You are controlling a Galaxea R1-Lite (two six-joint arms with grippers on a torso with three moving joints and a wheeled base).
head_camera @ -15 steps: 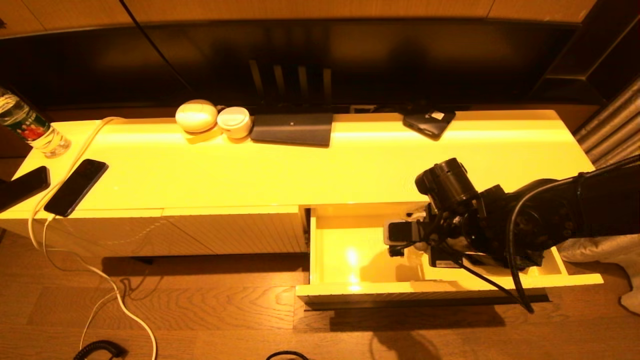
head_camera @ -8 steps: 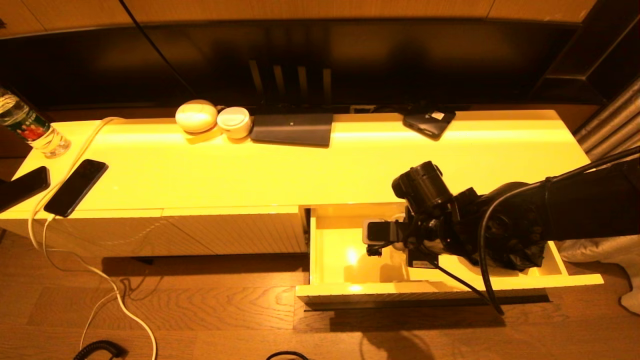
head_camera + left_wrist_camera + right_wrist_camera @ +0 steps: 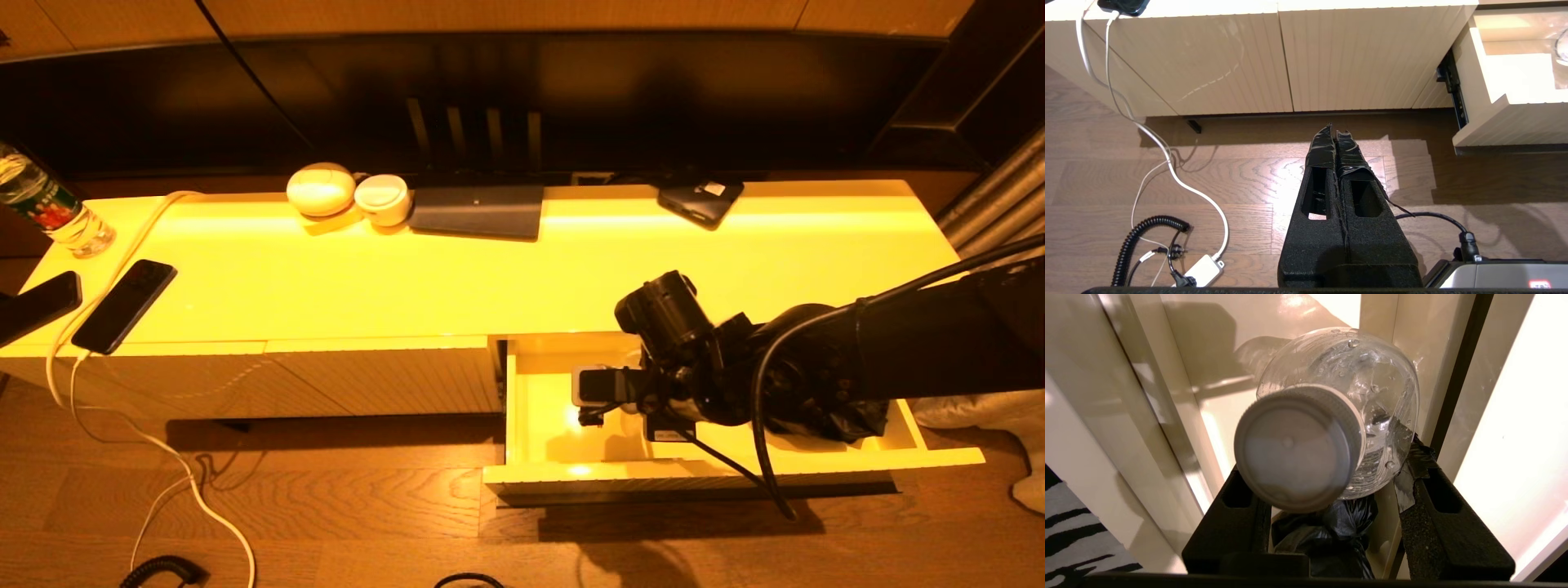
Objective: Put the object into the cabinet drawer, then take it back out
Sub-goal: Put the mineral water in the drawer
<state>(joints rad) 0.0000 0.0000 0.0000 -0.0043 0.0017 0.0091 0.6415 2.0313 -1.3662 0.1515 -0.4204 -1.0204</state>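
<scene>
Two arms on the rig; only the right one shows in the head view, reaching in from the right over the open cabinet drawer [image 3: 555, 445]. The drawer is pulled out from the right half of the long cream cabinet [image 3: 326, 286], its glossy floor catching a light spot. Right tool [image 3: 629, 404] sits low inside the drawer, near its back wall, largely hidden by the wrist hardware. On the cabinet top: two dark phones [image 3: 124, 305] at the left end with a white cable [image 3: 122, 245], a water bottle [image 3: 49, 208] at the far left corner, two round white cases [image 3: 322, 189], a dark flat pad [image 3: 478, 211].

Left wrist view — left tool [image 3: 1336, 132] hangs above the wood floor [image 3: 1229, 183] in front of the ribbed cabinet doors, fingers pressed together, holding nothing. Drawer corner visible to one side.

Right wrist view — a clear plastic bottle [image 3: 1367, 388] with a pale screw cap [image 3: 1296, 447] sits between the right tool's black fingers [image 3: 1453, 535], clamped at its body, cap toward the camera. Drawer walls and floor surround it.
</scene>
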